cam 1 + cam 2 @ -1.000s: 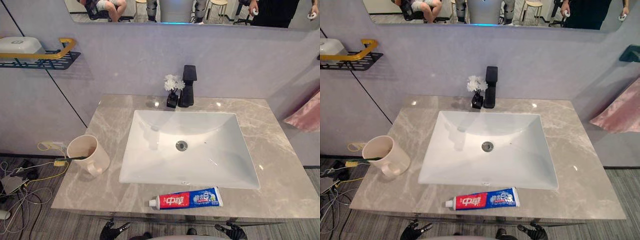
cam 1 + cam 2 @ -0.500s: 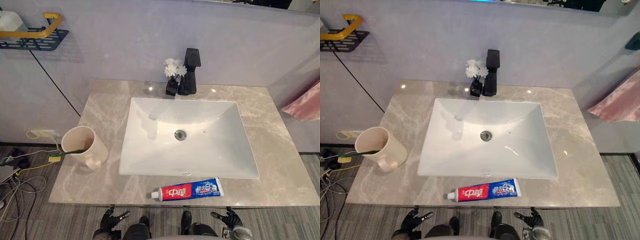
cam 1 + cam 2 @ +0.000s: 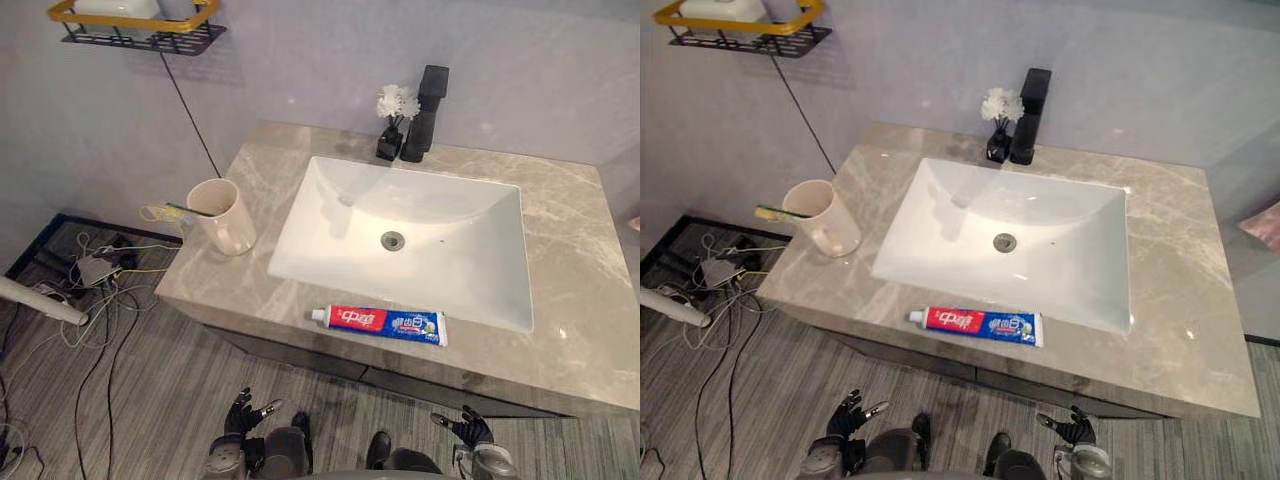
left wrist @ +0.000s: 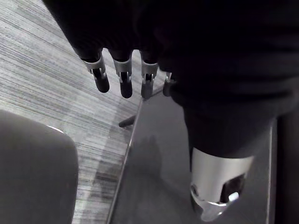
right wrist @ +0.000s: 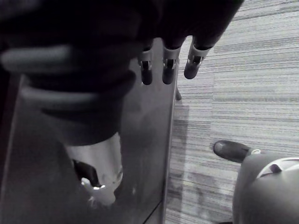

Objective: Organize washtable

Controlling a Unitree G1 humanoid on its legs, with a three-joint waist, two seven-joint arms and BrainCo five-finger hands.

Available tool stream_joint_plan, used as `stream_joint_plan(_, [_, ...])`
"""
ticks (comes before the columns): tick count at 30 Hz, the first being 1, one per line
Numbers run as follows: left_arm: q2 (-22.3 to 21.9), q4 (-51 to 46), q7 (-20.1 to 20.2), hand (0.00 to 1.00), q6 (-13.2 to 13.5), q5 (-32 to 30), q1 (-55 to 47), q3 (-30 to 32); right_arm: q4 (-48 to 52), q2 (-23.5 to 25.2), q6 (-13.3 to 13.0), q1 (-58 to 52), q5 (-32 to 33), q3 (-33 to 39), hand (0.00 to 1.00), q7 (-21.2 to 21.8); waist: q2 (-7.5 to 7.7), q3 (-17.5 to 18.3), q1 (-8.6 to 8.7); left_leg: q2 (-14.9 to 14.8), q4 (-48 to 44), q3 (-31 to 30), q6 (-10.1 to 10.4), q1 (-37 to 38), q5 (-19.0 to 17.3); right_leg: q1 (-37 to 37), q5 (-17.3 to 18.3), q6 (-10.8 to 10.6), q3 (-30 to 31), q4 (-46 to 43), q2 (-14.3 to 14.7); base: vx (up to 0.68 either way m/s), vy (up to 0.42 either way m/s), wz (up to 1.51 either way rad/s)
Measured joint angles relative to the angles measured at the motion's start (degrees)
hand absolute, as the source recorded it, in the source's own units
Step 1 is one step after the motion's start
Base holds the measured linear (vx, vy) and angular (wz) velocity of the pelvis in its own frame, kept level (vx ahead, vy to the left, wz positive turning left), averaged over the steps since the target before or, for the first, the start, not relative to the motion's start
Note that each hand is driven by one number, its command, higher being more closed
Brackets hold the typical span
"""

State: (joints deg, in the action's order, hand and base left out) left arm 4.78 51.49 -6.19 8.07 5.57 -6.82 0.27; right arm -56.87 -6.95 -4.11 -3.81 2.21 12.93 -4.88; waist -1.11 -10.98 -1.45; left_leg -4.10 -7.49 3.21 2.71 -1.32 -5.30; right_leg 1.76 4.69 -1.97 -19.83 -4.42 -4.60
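Note:
A red and blue toothpaste tube lies on the marble washtable, along its front edge before the white sink. At the table's left end stands a beige cup with a green toothbrush sticking out of it. My left hand and right hand hang low below the table's front edge, both open and holding nothing. Straight fingers point at the floor in the left wrist view, and the right wrist view has the same straight fingers.
A black faucet and a small vase of white flowers stand behind the sink. A black and yellow wall shelf hangs at the upper left. Loose cables lie on the floor left of the table. A pink towel hangs at the right.
The camera has tilted down and swung, so the whole washtable sits higher and further right in view. Nothing on the table has moved. Both hands still hang low.

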Motion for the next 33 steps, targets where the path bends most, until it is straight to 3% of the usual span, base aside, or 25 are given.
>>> stream_joint_plan(3, [0.71,0.35,-0.07,0.0,0.0,0.06,-0.04,0.18,0.23,2.06,0.01,-0.91,-0.01,0.6,0.0,0.09,1.66,0.82,0.42,1.67,3.33,0.44,-0.39,1.51,1.45,1.47,-3.19,-1.64,0.87,3.35,-0.74,-0.07,0.133,-0.07])
stream_joint_plan(15, [0.49,1.54,-0.1,0.0,-0.01,0.24,-1.17,0.52,-0.19,2.27,-0.01,-3.84,-0.03,1.79,0.0,0.1,0.88,3.04,0.74,3.2,10.62,-0.58,-1.6,7.81,4.83,5.21,-3.73,-1.99,0.37,5.49,-0.79,0.05,0.028,0.02])
stream_joint_plan(18, [0.62,-1.46,-0.34,0.0,0.03,0.67,-1.12,3.94,-0.19,2.12,-0.09,-3.0,-0.03,2.77,0.0,0.09,1.11,3.53,0.76,3.27,10.7,-1.5,-1.57,8.1,4.84,6.18,-3.68,-1.91,-0.51,6.08,-0.48,0.03,-0.012,0.14])
stream_joint_plan(25, [2.76,-25.5,-2.19,0.0,1.25,2.35,-6.39,15.25,0.64,1.51,-0.93,-3.44,-0.1,5.12,0.0,0.17,1.09,3.85,0.64,3.14,11.51,-3.16,-1.19,8.23,5.21,6.9,-2.67,-1.71,-2.1,5.43,-0.54,-0.04,-0.01,0.13])
stream_joint_plan(27, [2.66,-36.49,-3.23,0.0,1.4,2.37,-8.4,19.06,2.78,1.52,-0.99,-5.26,-0.42,5.34,0.0,0.22,1.1,4.11,0.44,2.99,12.17,-3.26,-0.92,8.23,5.28,6.83,-2.21,-1.55,-2.27,5.41,-0.6,-0.02,0.0,0.06])
stream_joint_plan(33, [2.35,-54.69,-5.19,0.0,2.41,2.09,-9.9,20.66,4.52,1.94,-0.95,-6.94,-0.67,5.29,0.0,1.47,1.02,5.69,0.27,2.89,12.55,-3.35,-1.16,8.21,5.45,6.76,-2.13,-1.72,-2.58,5.42,-0.65,0.03,0.002,0.02])
